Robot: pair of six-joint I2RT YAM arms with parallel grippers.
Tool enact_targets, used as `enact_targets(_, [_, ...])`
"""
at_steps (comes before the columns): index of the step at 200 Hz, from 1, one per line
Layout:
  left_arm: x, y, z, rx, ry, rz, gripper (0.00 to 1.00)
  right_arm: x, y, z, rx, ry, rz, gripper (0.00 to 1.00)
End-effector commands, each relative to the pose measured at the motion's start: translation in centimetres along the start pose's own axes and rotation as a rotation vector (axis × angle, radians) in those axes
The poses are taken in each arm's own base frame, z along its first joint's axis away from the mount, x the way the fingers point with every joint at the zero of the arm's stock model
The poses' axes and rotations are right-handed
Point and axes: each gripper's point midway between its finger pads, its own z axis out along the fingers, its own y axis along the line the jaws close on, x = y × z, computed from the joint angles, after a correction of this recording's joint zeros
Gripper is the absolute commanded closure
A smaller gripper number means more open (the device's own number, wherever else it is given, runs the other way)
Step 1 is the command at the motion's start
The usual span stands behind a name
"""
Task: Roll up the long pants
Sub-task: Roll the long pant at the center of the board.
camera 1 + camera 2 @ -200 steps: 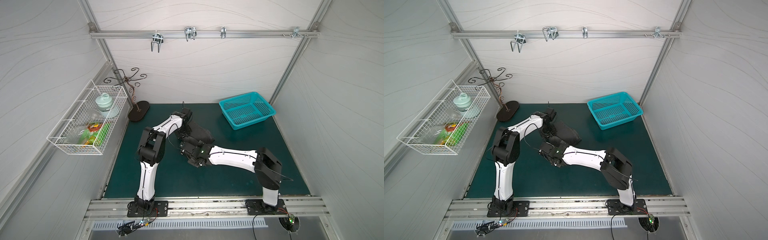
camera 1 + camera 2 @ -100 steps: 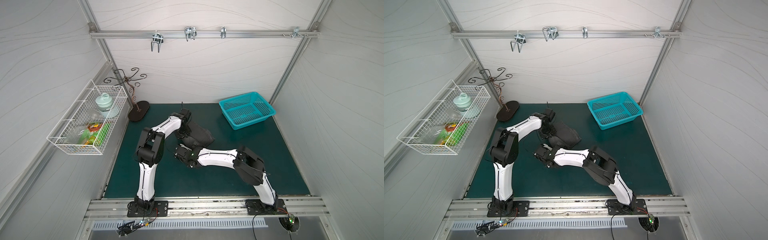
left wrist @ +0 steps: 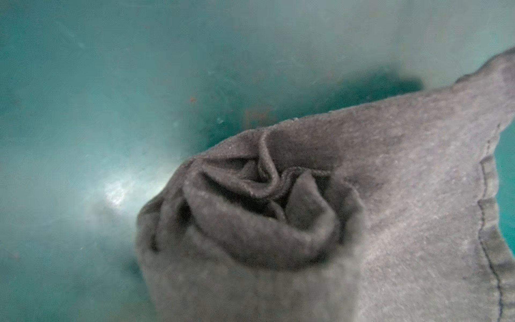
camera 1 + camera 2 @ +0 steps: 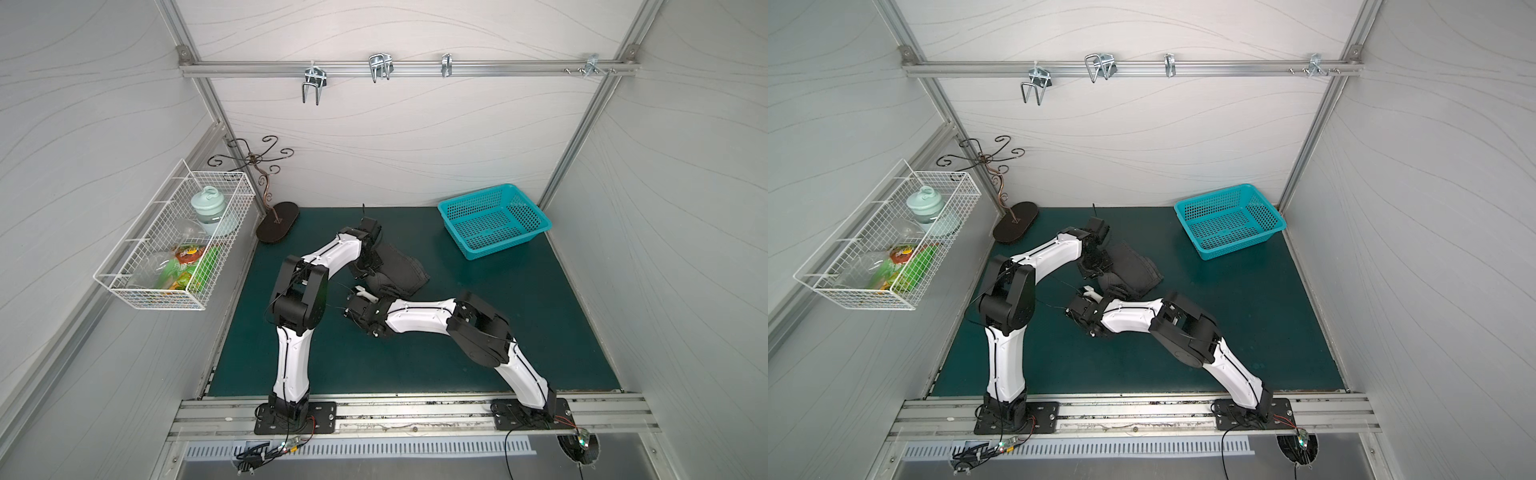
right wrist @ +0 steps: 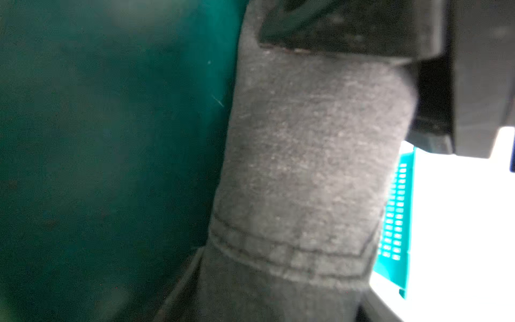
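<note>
Two grippers meet left of centre, left gripper [image 4: 366, 274] at the roll's end, right gripper [image 4: 359, 296] just below; either's opening or hold I cannot tell. Mid-frame the long pants [image 4: 401, 268] lie mostly rolled: likely soft, light, springy; pinch the roll's ends.

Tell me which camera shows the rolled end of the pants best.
Left wrist view: the pants are close up, the spiral of layers at the rolled end facing the lens. The right wrist view shows only the roll's side and a seam. Both top views show a small, partly hidden dark bundle.
</note>
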Motion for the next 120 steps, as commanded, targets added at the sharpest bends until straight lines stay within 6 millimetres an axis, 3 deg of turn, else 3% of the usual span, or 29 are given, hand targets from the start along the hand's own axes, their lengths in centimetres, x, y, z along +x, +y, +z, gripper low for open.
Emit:
enact_targets(1, [6.1, 4.0, 5.7, -0.137, 0.232, 0.033, 1.00, 2.2, 1.5, 2.5, -0.059, 0.078, -0.035, 0.53])
enact_targets(36, [6.5, 4.4, 5.5, -0.137, 0.232, 0.035, 1.00, 3.7, 0.7, 3.7, -0.080, 0.129, -0.001, 0.81])
enact_targets(64, [6.7, 4.8, 5.1, -0.140, 0.233, 0.047, 1.00, 4.3, 0.8, 4.2, -0.158, 0.150, 0.011, 0.90])
enact_targets(89, [6.5, 5.4, 4.4, -0.162, 0.219, 0.075, 1.00, 4.3, 1.5, 4.0, -0.267, 0.140, 0.005, 0.91])
enact_targets(98, [6.3, 5.5, 4.0, -0.170, 0.206, 0.088, 0.91, 4.4, 2.0, 3.8, -0.312, 0.135, -0.019, 0.91])
enact_targets(120, [5.1, 5.5, 2.5, -0.169, 0.135, 0.122, 0.57, 4.6, 2.9, 3.5, -0.402, 0.141, -0.030, 0.91])
